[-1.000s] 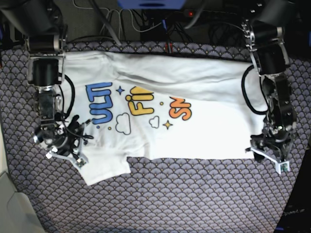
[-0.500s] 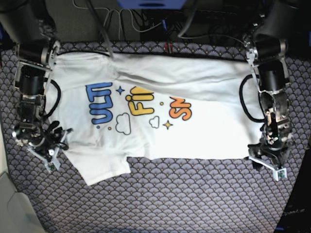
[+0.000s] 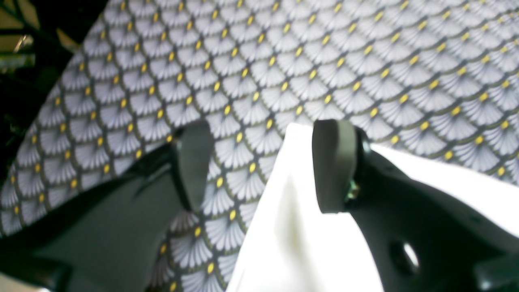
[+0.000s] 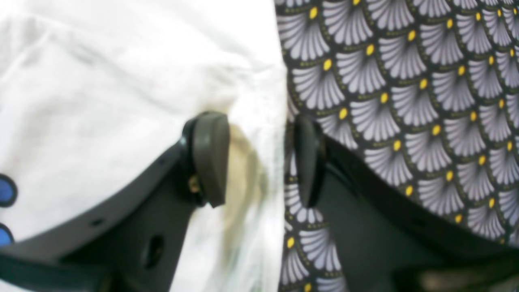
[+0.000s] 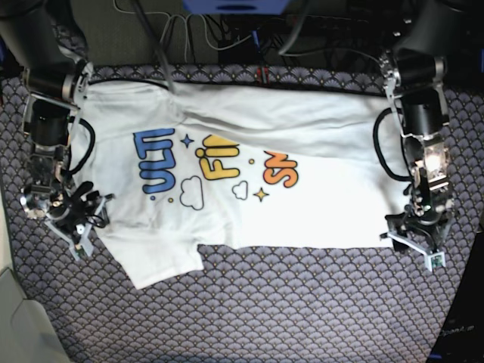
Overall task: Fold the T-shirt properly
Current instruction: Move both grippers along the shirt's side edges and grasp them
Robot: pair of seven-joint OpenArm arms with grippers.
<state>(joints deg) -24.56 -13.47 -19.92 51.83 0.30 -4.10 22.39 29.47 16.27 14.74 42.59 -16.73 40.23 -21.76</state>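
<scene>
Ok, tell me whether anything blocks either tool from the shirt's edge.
Nothing visible does. The left tool straddles a corner of the shirt, the right tool straddles its side edge; both are open over the patterned cloth.

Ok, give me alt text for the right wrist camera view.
The open right gripper straddles the edge of the white T-shirt, one finger over the fabric and the other over the scale-patterned cloth. Blue print dots show at the far left.
</scene>
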